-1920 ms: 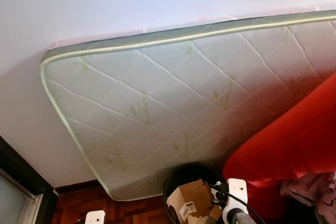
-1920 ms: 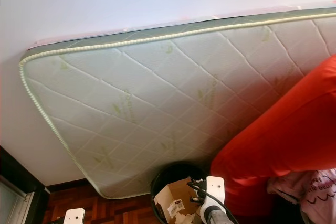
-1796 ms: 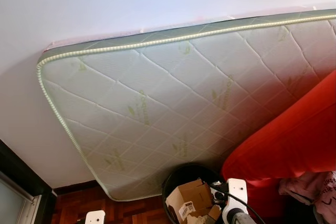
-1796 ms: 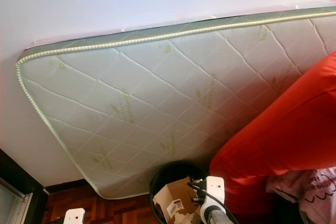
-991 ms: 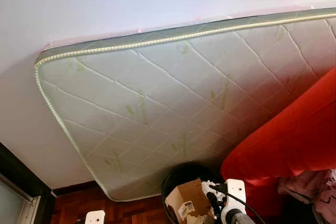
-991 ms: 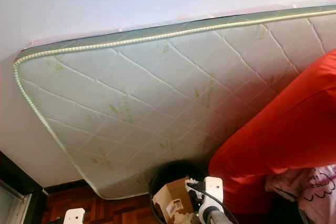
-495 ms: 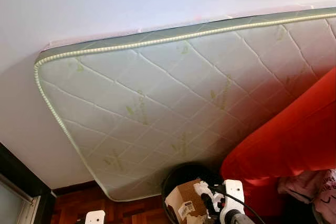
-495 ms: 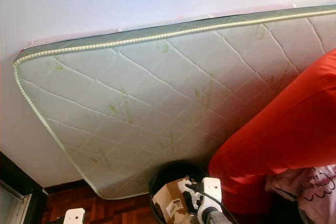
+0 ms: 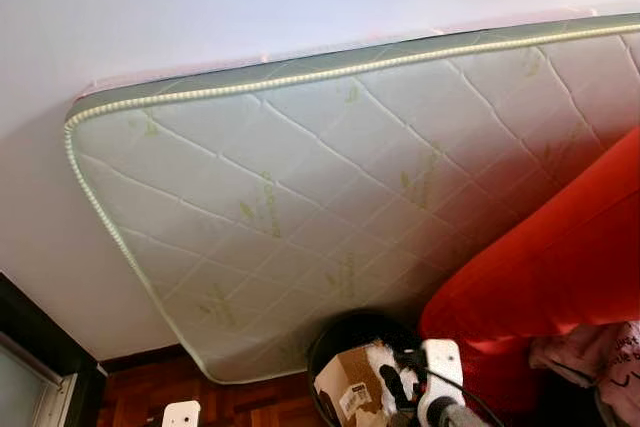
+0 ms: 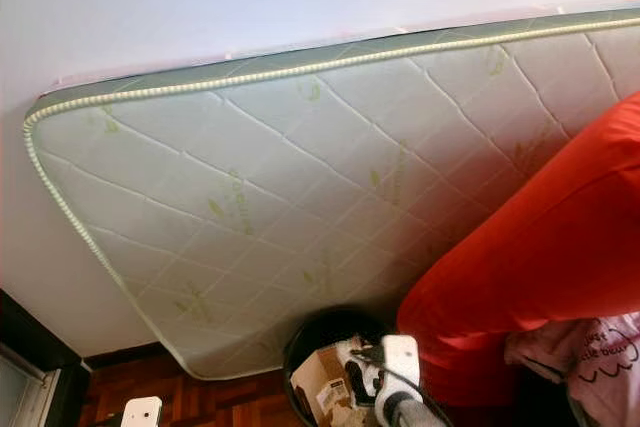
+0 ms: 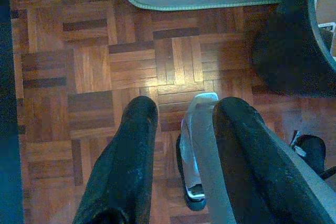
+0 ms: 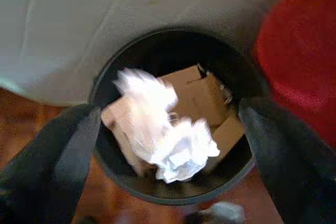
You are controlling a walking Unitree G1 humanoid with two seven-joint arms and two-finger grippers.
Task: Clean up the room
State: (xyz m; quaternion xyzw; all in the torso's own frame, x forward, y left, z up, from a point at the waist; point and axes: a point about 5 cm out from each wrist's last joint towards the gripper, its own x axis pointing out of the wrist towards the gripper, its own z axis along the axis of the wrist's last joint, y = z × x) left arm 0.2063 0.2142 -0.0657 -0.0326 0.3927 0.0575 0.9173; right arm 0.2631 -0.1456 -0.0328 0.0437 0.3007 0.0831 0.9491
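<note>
With the right claw (image 12: 168,145) spread open above the round black bin (image 12: 131,51), the crumpled white paper (image 12: 163,135) should drop centred onto the brown cardboard box (image 12: 202,95).

A quilted, pale green-white fabric mattress (image 9: 330,197) with corded piping looks soft and matt. The glossy brown wood parquet floor (image 11: 94,66) reflects light. A matt black plastic bin (image 12: 157,51) holds crumpled white paper (image 12: 163,135) and brown cardboard (image 12: 202,100).
</note>
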